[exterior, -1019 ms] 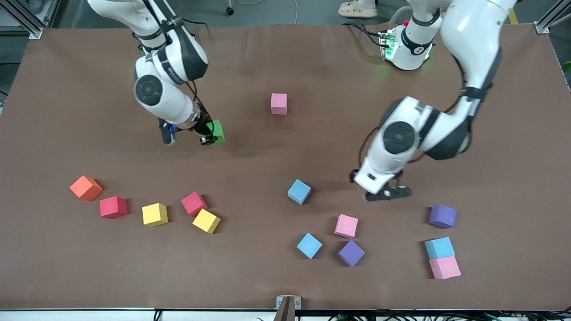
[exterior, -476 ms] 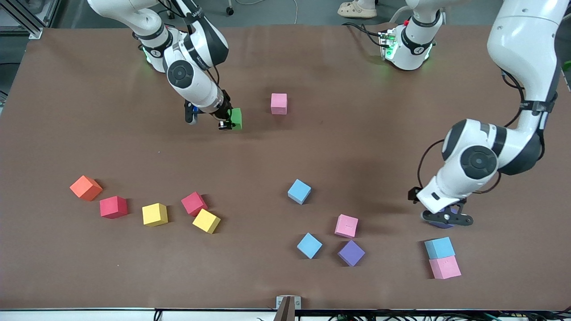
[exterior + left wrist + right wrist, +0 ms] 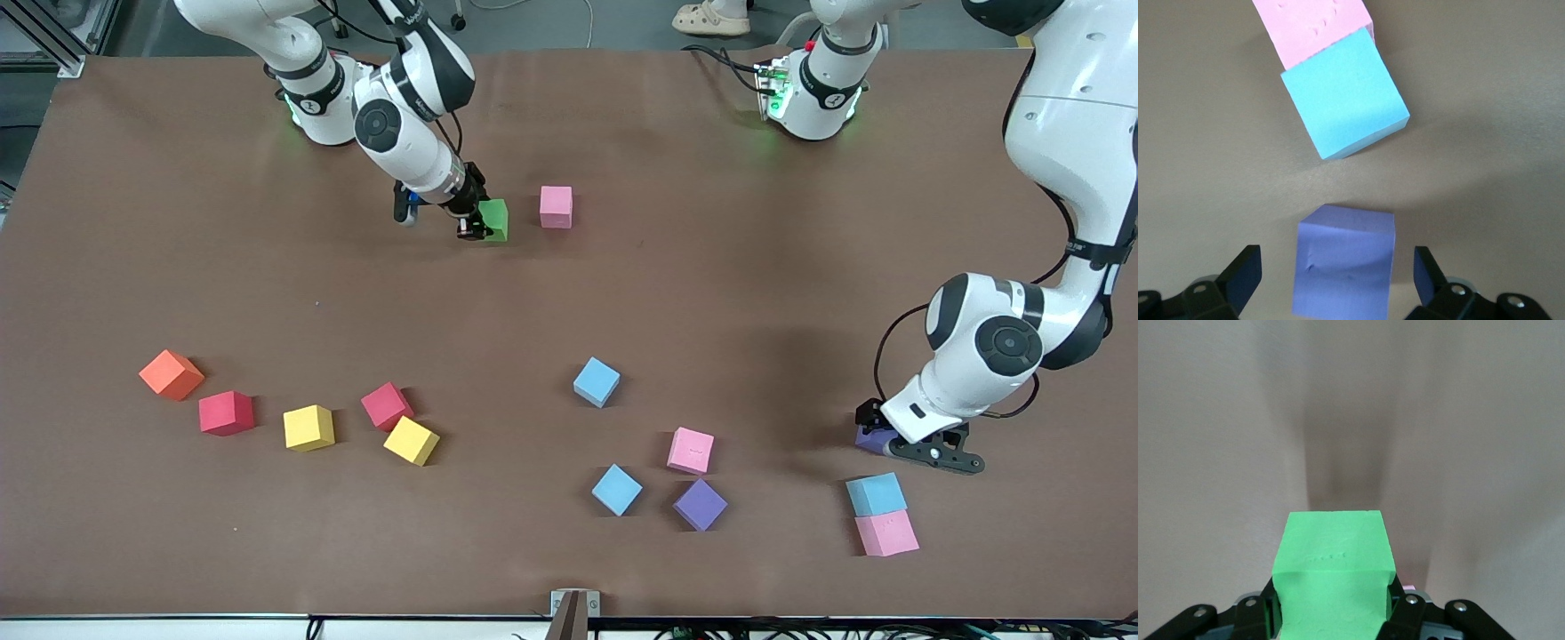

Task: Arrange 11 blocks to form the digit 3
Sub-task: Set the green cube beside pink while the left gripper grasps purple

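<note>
Since the earlier frame both arms have travelled: my right gripper (image 3: 480, 224) has carried the green block (image 3: 493, 219) up toward the pink block (image 3: 556, 206) that sits alone near the robots' bases, and my left gripper (image 3: 925, 444) has swung out toward the left arm's end of the tabletop (image 3: 622, 293) to hang over a purple block (image 3: 871, 436).

I read the green one as the second cube of the digit's first bar, so I'm holding it just beside that pink one, not yet touching. In the right wrist view the fingers (image 3: 1405, 608) pinch the green block on two opposite faces.

Left fingers (image 3: 1238, 277) are spread wide, straddling the purple block without touching it, ready for a pick. A light blue block (image 3: 1345, 100) and another pink block (image 3: 1311, 27) lie close by, touching each other
</note>
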Controlling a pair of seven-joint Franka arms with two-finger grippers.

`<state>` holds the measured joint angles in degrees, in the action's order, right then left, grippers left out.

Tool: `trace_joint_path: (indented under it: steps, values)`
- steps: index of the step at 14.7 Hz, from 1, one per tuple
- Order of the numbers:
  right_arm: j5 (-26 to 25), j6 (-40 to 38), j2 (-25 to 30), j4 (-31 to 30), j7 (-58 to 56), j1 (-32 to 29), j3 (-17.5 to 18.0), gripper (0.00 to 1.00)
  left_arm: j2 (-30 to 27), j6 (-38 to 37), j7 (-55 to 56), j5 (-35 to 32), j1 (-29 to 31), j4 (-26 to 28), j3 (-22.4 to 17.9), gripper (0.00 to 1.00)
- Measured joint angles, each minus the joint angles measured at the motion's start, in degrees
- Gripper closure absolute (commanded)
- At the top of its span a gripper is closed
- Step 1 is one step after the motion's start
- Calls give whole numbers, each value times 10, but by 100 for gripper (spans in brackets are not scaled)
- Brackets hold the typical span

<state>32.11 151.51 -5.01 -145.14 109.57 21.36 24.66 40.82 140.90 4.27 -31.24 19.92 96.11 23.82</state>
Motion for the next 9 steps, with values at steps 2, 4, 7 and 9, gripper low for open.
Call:
trace_joint_path:
  steps: [2,4,7,9]
  values:
    - [14,10,-9,-5,0,1,9,100,9,7,1,0,0,0,1,0]
    - [16,31,-22,-7,0,2,10,100,14,15,1,0,0,0,2,3]
    - [26,70,-50,-7,0,11,10,100,23,24,-2,-1,7,0,0,49]
    - [32,91,-64,-7,1,22,11,100,26,27,-9,-1,13,1,0,68]
